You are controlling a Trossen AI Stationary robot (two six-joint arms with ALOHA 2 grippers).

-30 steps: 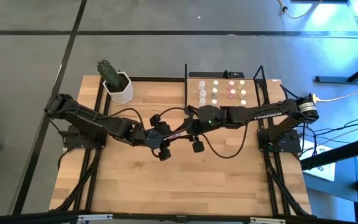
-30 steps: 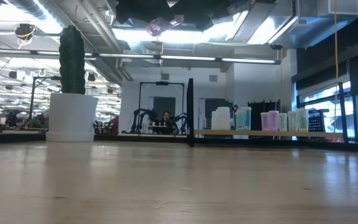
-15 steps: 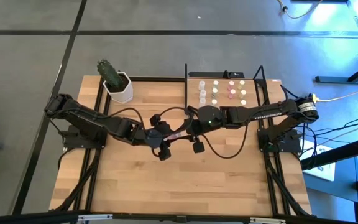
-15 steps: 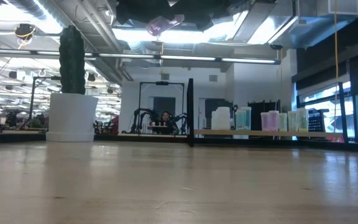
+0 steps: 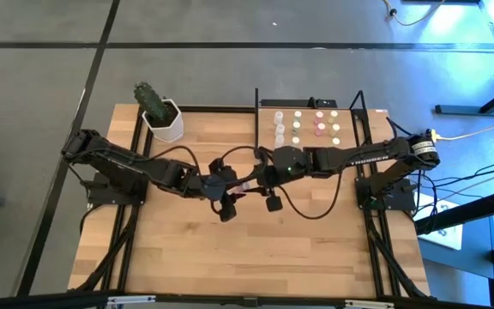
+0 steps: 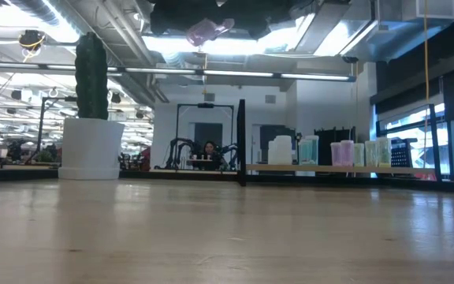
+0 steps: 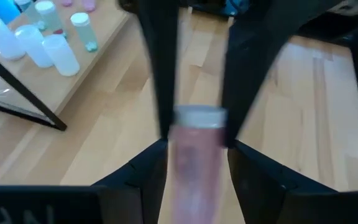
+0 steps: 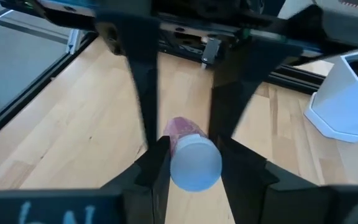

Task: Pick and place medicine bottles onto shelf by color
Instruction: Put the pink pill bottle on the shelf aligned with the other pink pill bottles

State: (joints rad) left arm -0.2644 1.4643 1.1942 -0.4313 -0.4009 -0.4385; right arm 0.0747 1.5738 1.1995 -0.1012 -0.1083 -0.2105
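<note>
Above mid-desk (image 5: pixel 187 249), both tools are meeting at one pinkish bottle (image 8: pixel 188 155): right tool (image 8: pixel 188 140) is pinching its cap end, left tool (image 7: pixel 194 134) is spreading around it; the shelf (image 5: pixel 350 146) is holding other bottles (image 5: pixel 298 127)

- Robotics lab — open-plan hall with exposed ceiling ducts (image 6: pixel 93 31) and strip lights (image 6: pixel 211 72).
- Further robot arm rig (image 6: pixel 203 150) in background; grey floor (image 5: pixel 230 77) with cables (image 5: pixel 478 184).

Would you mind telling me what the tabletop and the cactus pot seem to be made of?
Tabletop: light wood, probably butcher-block, with visible plank seams and a matte finish. Cactus pot: smooth white faceted body, likely plastic or glazed ceramic; the look cannot settle which.
</note>
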